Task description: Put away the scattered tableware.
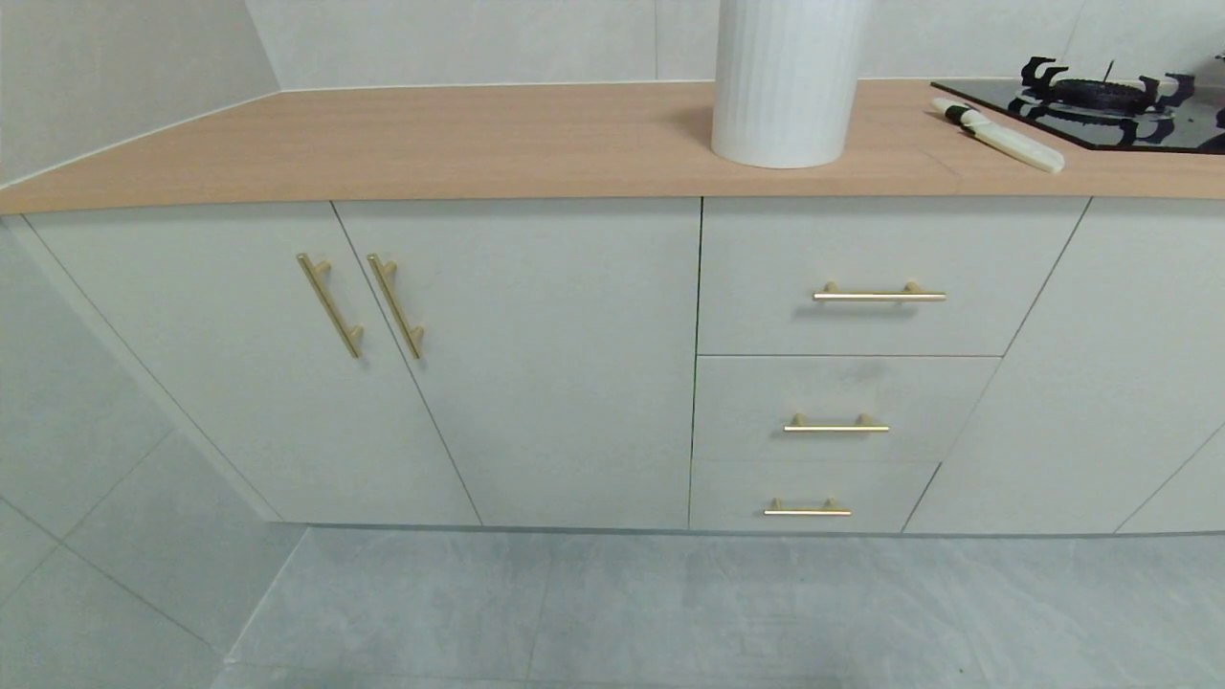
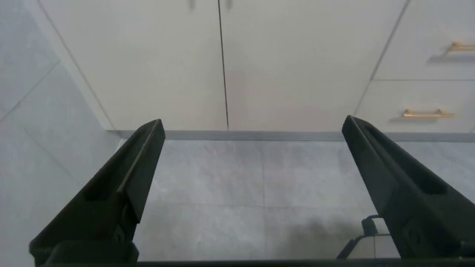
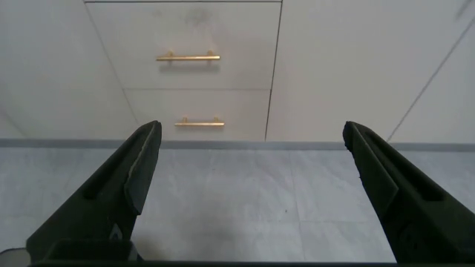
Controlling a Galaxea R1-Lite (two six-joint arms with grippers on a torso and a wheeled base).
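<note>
- Right now, your left gripper (image 2: 252, 127) hangs released over the grey tiled floor (image 2: 245, 185). Its 2 dark fingers (image 2: 126, 185) are spread wide with nothing between them.
- Your right gripper (image 3: 252, 130) is released too, its 2 fingers (image 3: 122, 189) wide apart above the floor and holding nothing.
- Past the left gripper you see the foot of the pale cabinet doors (image 2: 223, 59), with the seam between them running straight up.
- Past the right gripper you face the drawers (image 3: 200, 81), where 2 brass handles (image 3: 188, 56) sit one above the other.
- In the head view the cabinet run stands beyond the floor. The 2 doors are on the left, their 2 brass bars (image 1: 330, 304) side by side at the meeting edges. To their right are 3 drawers stacked, each with a horizontal handle.
- The wooden countertop (image 1: 478, 144) lies along the top of the cabinets.
- A ribbed white cylinder (image 1: 785, 86) stands upright on it, above the drawers.
- The white utensil (image 1: 1000, 136) lies to the right of the cylinder and apart from it. It is long and pale with a dark band near its far end, and it rests flat on the wood.
- The utensil runs along the near-left edge of the black gas hob (image 1: 1101, 105), just beside it. You cannot tell whether the 2 touch.
- The hob sits at the counter's far right, with a black pan support on top.
- The pale tiled wall (image 1: 459, 43) rises behind the counter.
</note>
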